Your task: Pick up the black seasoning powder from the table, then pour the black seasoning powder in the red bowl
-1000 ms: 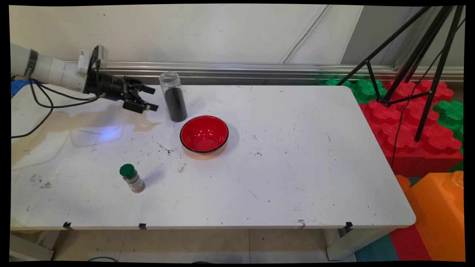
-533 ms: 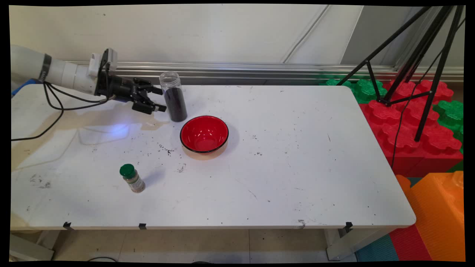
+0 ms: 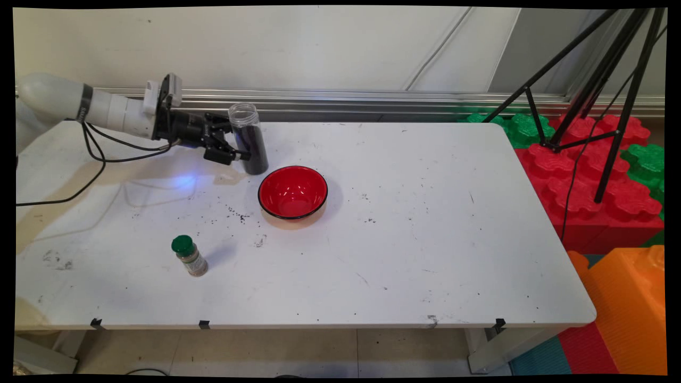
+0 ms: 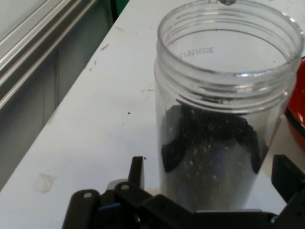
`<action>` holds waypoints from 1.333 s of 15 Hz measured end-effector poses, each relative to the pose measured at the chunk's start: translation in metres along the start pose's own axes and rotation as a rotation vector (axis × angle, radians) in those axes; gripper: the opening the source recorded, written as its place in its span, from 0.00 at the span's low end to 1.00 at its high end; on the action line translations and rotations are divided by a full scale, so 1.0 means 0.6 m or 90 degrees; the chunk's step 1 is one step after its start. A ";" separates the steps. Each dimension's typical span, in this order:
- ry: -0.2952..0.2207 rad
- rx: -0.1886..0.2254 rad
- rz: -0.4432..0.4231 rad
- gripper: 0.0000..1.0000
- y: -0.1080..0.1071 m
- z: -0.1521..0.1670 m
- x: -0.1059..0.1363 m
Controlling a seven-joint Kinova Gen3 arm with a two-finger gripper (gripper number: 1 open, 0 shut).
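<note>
Black clips (image 3: 204,324) are sitting on the near edge of the white counter (image 3: 425,255). Just beyond, on the near left, a small clear spice bottle with a green cap (image 3: 189,256) is standing upright, well apart from everything else. Farther in, dark crumbs (image 3: 237,215) are lying scattered on the counter between that bottle and a red bowl with a black rim (image 3: 292,192), which is sitting empty near the middle of the counter.

Just beyond the bowl's far left edge, a tall clear plastic jar without a lid, partly filled with dark grains (image 3: 248,139), is standing upright near the far edge of the counter. In the hand view the jar (image 4: 224,119) is filling most of the picture, its open mouth showing at the top and the dark filling reaching about halfway up.

The black two-finger gripper (image 3: 240,142) is reaching in from the left, level with the jar's lower half. Its jaws are spread wide, one finger showing on each side of the jar (image 4: 137,172), with small gaps between them and the jar's wall, so it is straddling the jar without clasping it. Black cables (image 3: 101,154) are hanging from the white arm (image 3: 106,109).

Beyond the counter's right end, a black tripod (image 3: 596,80) is standing on red and green foam blocks (image 3: 585,175).
</note>
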 end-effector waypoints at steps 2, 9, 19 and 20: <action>0.004 0.000 0.004 1.00 -0.001 0.007 -0.001; 0.016 0.002 0.016 1.00 -0.005 0.024 -0.006; 0.032 0.001 0.021 0.00 -0.002 0.031 -0.003; 0.033 0.001 0.021 0.00 -0.001 0.032 -0.001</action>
